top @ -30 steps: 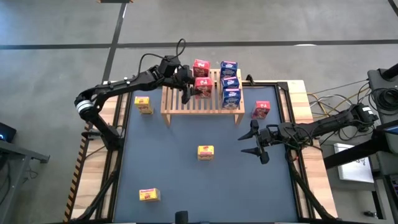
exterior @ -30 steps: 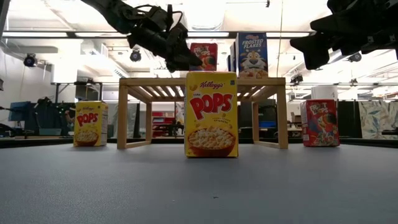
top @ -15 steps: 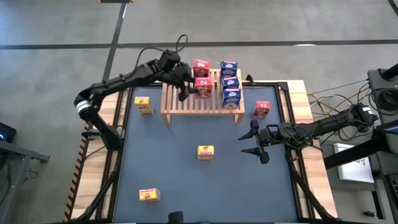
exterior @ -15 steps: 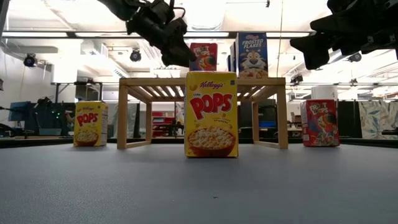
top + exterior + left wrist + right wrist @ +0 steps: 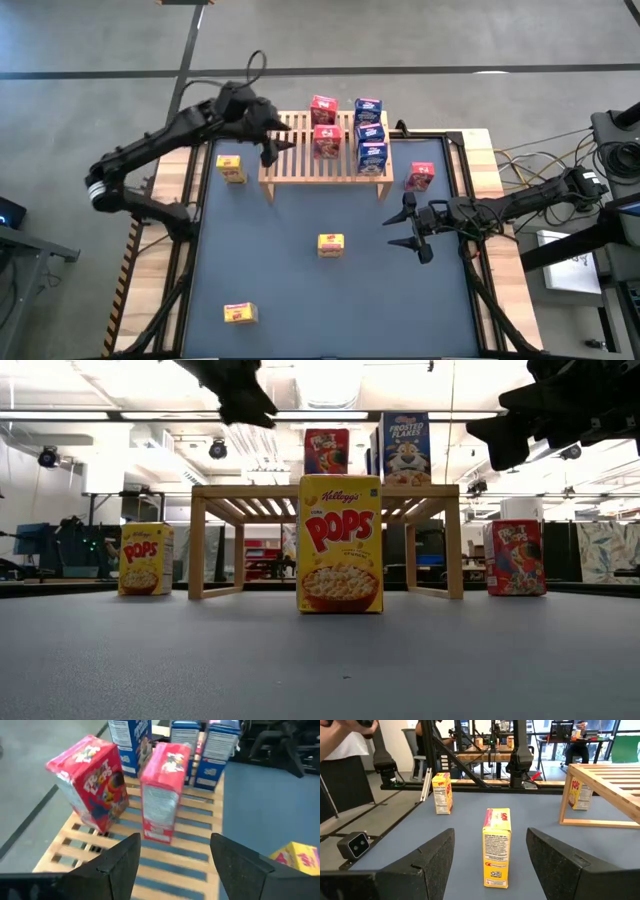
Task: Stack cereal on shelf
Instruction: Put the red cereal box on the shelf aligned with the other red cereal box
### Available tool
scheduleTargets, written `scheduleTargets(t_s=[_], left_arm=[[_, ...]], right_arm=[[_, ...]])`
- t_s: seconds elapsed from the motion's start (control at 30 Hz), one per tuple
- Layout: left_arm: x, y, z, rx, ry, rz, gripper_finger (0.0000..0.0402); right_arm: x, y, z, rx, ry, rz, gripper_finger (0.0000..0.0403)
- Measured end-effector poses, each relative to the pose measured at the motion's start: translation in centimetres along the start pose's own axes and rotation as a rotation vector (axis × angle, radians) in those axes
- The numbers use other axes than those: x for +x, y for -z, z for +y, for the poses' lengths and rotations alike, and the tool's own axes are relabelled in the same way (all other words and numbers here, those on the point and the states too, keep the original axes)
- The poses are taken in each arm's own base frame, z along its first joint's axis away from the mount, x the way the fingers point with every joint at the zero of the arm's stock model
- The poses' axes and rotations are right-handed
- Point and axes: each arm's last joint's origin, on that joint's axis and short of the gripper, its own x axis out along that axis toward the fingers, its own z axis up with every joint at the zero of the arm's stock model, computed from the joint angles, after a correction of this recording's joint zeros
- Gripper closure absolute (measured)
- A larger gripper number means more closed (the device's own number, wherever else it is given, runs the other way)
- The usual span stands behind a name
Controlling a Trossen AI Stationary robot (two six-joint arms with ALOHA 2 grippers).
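Observation:
The light-wood shelf (image 5: 325, 160) stands at the table's far edge. On its slats stand two red cereal boxes (image 5: 92, 782) (image 5: 162, 790) and three blue ones (image 5: 370, 132). A third red box (image 5: 420, 177) stands on the table by the shelf's right leg. Three yellow boxes stand on the table: far left (image 5: 230, 168), centre (image 5: 331, 244), near left (image 5: 238, 313). My left gripper (image 5: 272, 150) hovers open above the shelf's left end, apart from the red boxes. My right gripper (image 5: 410, 230) waits open, level above the table, right of the centre yellow box (image 5: 496, 847).
The table has a blue-grey mat with wooden borders left and right (image 5: 165, 250). Free slats lie at the shelf's left end (image 5: 75, 845). Cables and equipment sit off the table's right side (image 5: 600, 150). A person's sleeve (image 5: 340, 740) shows in the room beyond.
My left gripper has drawn back from the nearer red box on the shelf, moving toward the table's left edge and rising. That box stays standing on the slats where it was.

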Motion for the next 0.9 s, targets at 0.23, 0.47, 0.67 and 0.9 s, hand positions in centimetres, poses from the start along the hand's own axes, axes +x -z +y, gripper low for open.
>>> scheduleTargets(t_s=[0.23,0.47,0.67,0.9], left_arm=[[-1.7,4.8,-3.8,-0.014,-0.001,-0.125,0.0188],[-0.6,11.6,-7.6,-0.048,0.033,-0.371,0.019],[-0.2,15.0,-9.8,-0.093,0.097,-0.567,0.019],[0.5,15.6,-12.8,-0.097,0.189,-0.657,0.019]], right_arm=[[0.0,-0.3,0.0,0.006,-0.001,-0.026,0.0168],[0.0,-0.4,0.0,-0.012,-0.001,-0.037,0.0168],[0.0,-0.5,0.0,-0.042,0.002,-0.051,0.0168],[0.0,-0.5,0.0,-0.055,0.002,-0.053,0.0168]])
